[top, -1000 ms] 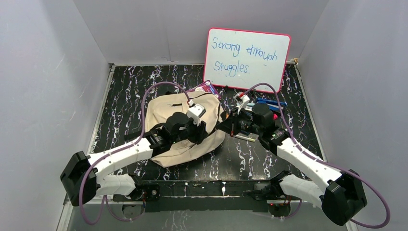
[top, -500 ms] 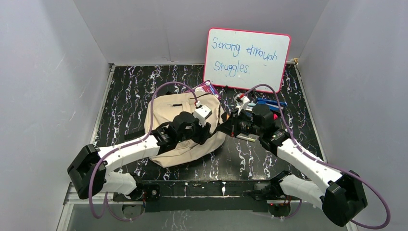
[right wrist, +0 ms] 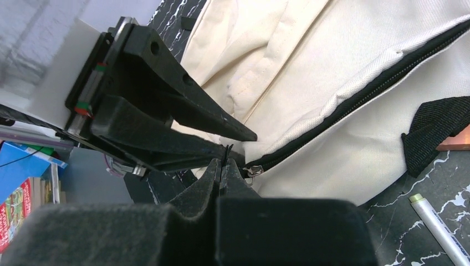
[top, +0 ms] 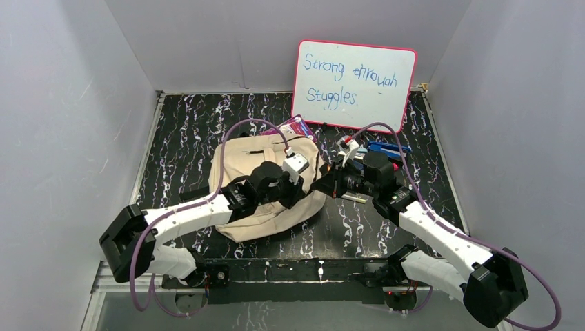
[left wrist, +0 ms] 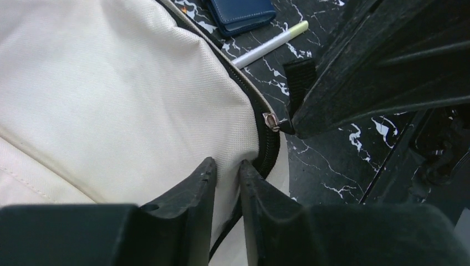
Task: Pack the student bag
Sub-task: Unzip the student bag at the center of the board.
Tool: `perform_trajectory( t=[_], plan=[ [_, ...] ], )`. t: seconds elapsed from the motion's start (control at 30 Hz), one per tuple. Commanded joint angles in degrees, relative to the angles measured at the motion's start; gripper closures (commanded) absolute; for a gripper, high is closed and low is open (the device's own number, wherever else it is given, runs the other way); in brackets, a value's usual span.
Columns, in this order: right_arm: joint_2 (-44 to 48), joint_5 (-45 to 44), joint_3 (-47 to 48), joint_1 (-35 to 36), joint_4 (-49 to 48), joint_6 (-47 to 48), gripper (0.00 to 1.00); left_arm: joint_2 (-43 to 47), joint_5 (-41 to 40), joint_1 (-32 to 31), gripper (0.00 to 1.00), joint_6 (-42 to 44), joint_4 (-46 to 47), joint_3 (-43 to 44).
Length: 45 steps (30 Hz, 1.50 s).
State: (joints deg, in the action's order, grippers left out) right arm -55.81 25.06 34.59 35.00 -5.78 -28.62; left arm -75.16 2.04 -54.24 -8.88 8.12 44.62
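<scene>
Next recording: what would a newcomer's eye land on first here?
A pink-framed whiteboard reading "Strong through Stuggles" stands at the back of the black marbled table. A beige backpack lies mid-table, with the left gripper at its zippered edge and the right gripper shut beside the metal zipper pull.

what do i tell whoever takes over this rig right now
Left pincer: jaws narrow around the zipper edge of the student bag; whether it truly grips is unclear.
Right pincer: shut, apparently on the zipper pull.
Things: the bag lies mid-table; a pen and a blue case lie on the table beside it.
Done: both pincers are set at the zipper.
Left: the visible zipper looks closed; open it, then load the loose items.
</scene>
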Motion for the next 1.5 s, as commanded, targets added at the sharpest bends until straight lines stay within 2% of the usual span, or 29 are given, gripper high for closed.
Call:
perform_trajectory(
  t=[0.0,0.03,0.07,0.17,0.3,0.4,0.5,0.67,1.0,1.13,1.23,1.27,1.33,1.37,1.4,1.47],
  plan=[
    [2.05,0.01,0.31,0.27,-1.53,-0.76,1.00,-1.55,0.80,-0.52,0.90,0.00,0.92,1.24],
    [2.20,-0.79,0.44,0.28,-0.99,-0.47,1.00,-1.83,0.85,-0.52,0.99,-0.14,0.59,1.45],
    [2.31,-1.90,0.60,0.32,-0.35,-0.21,1.00,-1.91,0.87,-0.52,1.00,-0.25,0.32,1.59],
    [2.71,-7.90,1.60,0.31,2.67,1.08,1.00,-1.13,1.39,-0.52,1.00,-0.58,-0.64,1.33],
    [1.22,-20.72,4.83,0.32,9.24,3.77,1.00,2.21,2.51,-0.52,1.00,-1.02,-2.09,-0.63],
    [-1.56,-28.00,7.25,0.24,10.06,6.33,1.00,4.35,4.46,-0.52,1.00,-1.67,-3.69,-1.96],
    [-5.33,-31.18,10.16,0.04,9.87,8.56,1.00,5.62,6.95,-0.73,1.00,-2.27,-5.98,-2.70],
    [-11.10,-33.59,14.04,-0.58,7.84,10.73,1.00,8.30,8.24,-1.38,1.00,-2.84,-11.00,-3.21],
    [-20.41,-33.56,16.71,-4.57,-0.58,13.50,1.00,15.37,4.76,-1.77,1.00,-6.36,-19.17,-3.54],
    [-23.93,-31.29,18.04,-6.80,-3.83,14.24,1.00,18.66,1.49,-1.83,1.00,-9.05,-23.01,-3.32],
    [-25.75,-27.99,20.24,-7.70,-4.27,15.12,1.00,21.62,-4.99,-1.78,1.00,-12.18,-26.65,-2.95],
    [-25.83,-26.00,20.68,-7.75,-4.33,15.76,1.00,22.52,-6.81,-1.76,0.98,-12.92,-27.75,-2.74],
    [-25.35,-18.45,20.75,-7.69,-5.10,16.61,1.00,23.77,-9.22,-1.84,0.75,-13.95,-29.23,-1.96],
    [-24.75,-14.99,20.59,-7.67,-5.19,16.74,1.00,24.15,-9.78,-1.78,0.67,-14.15,-29.40,-1.50],
    [-24.31,-11.31,20.29,-7.60,-5.28,16.40,1.00,24.17,-9.83,-1.79,0.61,-14.41,-29.34,-0.88],
    [-23.19,-6.71,19.06,-7.11,-4.96,15.48,1.00,23.31,-8.93,-1.82,0.55,-14.38,-28.58,1.53]
  ],
)
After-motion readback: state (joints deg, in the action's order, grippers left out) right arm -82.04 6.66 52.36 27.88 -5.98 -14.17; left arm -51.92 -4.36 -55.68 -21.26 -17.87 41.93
